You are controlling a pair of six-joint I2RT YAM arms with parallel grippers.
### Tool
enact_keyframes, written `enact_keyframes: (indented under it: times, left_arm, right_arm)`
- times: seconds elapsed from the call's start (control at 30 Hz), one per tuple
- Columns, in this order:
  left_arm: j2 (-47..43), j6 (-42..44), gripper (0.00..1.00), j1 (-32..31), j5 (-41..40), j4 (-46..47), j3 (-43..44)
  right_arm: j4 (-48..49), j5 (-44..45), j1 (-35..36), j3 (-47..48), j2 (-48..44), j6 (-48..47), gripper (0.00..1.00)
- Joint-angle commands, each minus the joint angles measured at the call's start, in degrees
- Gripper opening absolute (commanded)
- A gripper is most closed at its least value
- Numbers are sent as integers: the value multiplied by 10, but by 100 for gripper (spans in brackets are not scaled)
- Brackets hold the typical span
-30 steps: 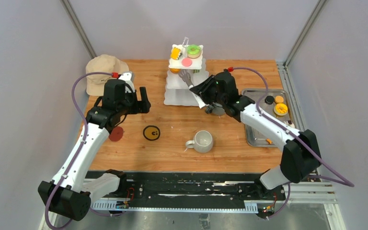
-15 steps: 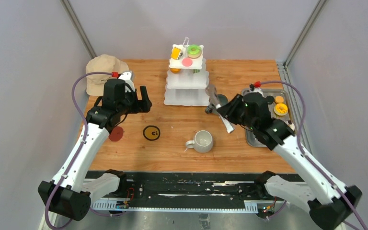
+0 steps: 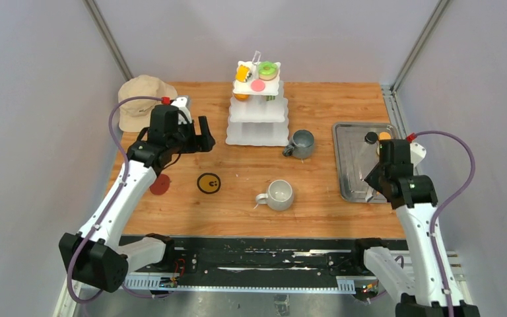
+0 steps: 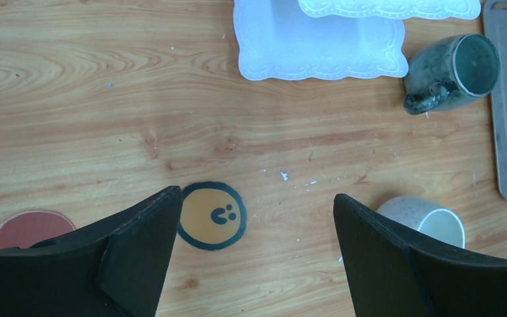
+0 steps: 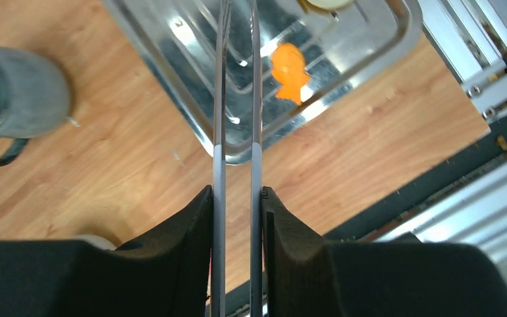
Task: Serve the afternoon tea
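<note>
Well, I judge we are partway through: the stand (image 3: 254, 132) already carries a donut (image 3: 267, 69) and other pastries on top, yet an orange piece (image 5: 288, 69) lies in the tray (image 5: 343, 59). My right gripper (image 5: 236, 198) pinches the tongs (image 5: 236, 99) above it, and my left gripper (image 4: 256, 198) hangs spread over a yellow coaster (image 4: 212, 215). The dark mug (image 3: 302, 143) sits between stand and tray, likely in the tongs' path. The pale mug (image 3: 280, 193) waits nearer me.

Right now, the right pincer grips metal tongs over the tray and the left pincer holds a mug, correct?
Not quite. The left pincer holds nothing: the left wrist view shows it open above the table, dark mug and pale mug apart from it. The right pincer does grip the tongs over the tray.
</note>
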Motion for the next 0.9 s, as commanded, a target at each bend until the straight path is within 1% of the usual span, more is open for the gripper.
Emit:
enact_keyframes:
  times: [0.0, 0.07, 0.17, 0.27, 0.6, 0.77, 0.87]
  left_arm:
    - [13, 3, 89, -4, 9, 18, 11]
    - [18, 4, 89, -4, 9, 18, 12]
    - [26, 4, 89, -4, 8, 20, 14]
    - [38, 4, 89, -4, 11, 23, 15]
    - [62, 6, 89, -4, 5, 29, 24]
    - [75, 4, 89, -4, 12, 34, 27]
    - [77, 4, 89, -4, 13, 34, 29]
  right_arm:
    - [-41, -77, -79, -4, 33, -42, 31]
    - [-42, -84, -92, -11, 39, -43, 34]
    - [-43, -89, -110, -21, 42, -52, 41]
    - [-40, -102, -133, -30, 43, -66, 45]
    - [-20, -174, -221, -44, 70, -142, 45]
    - [1, -223, -228, -57, 83, -163, 44]
    - [2, -237, -228, -54, 94, -173, 41]
